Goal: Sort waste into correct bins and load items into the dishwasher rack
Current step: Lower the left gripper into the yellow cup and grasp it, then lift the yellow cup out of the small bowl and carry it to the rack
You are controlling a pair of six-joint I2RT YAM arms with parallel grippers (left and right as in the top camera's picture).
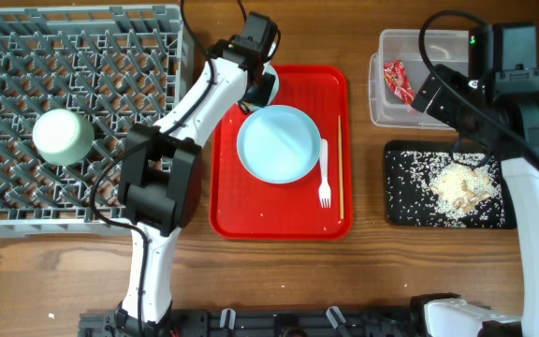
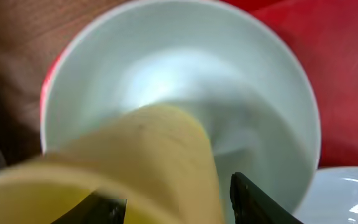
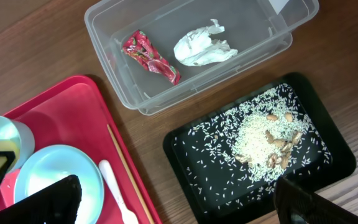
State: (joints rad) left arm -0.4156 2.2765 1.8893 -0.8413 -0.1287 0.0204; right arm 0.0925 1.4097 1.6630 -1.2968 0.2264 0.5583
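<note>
My left gripper [image 1: 258,86] is at the far left corner of the red tray [image 1: 279,213]. In the left wrist view its fingers [image 2: 178,205] sit on either side of the wall of a blurred yellow cup [image 2: 154,155], right over a pale blue cup [image 2: 229,74]. A light blue plate [image 1: 279,145], a white fork [image 1: 325,178] and a chopstick [image 1: 340,168] lie on the tray. My right gripper [image 3: 179,199] is open and empty, high above the table near the black tray [image 3: 191,162]. A green cup [image 1: 62,136] lies in the grey dishwasher rack [image 1: 26,201].
A clear bin [image 3: 135,93] at the back right holds a red wrapper [image 3: 151,56] and a crumpled tissue [image 3: 201,45]. The black tray holds scattered rice and nuts [image 3: 260,134]. The rack fills the left side of the table.
</note>
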